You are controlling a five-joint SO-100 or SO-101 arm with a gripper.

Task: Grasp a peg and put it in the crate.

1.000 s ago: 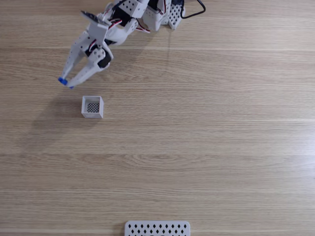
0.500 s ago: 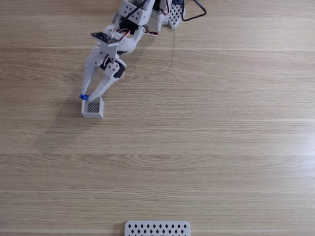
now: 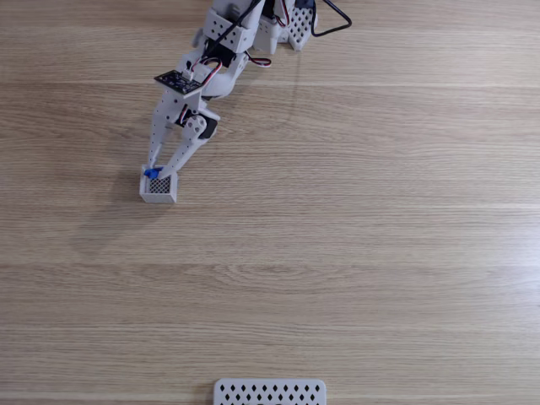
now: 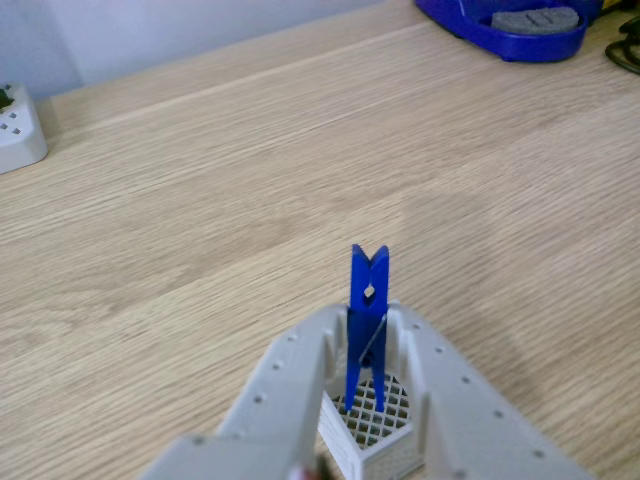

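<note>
The blue peg stands upright between my fingertips, its lower end down inside the white crate. My gripper is shut on the peg. In the fixed view the gripper reaches from the upper middle down to the crate at the left, with the peg a small blue spot at the crate's top left corner. The crate's dark mesh bottom shows behind the peg.
A flat white perforated plate lies at the bottom edge of the fixed view. The arm's base sits at the top. In the other view a blue object rests at the far right and a white block at the far left.
The arm has swung right and down, carrying the peg from above-left of the crate to the crate's top edge, then slightly further into it.
</note>
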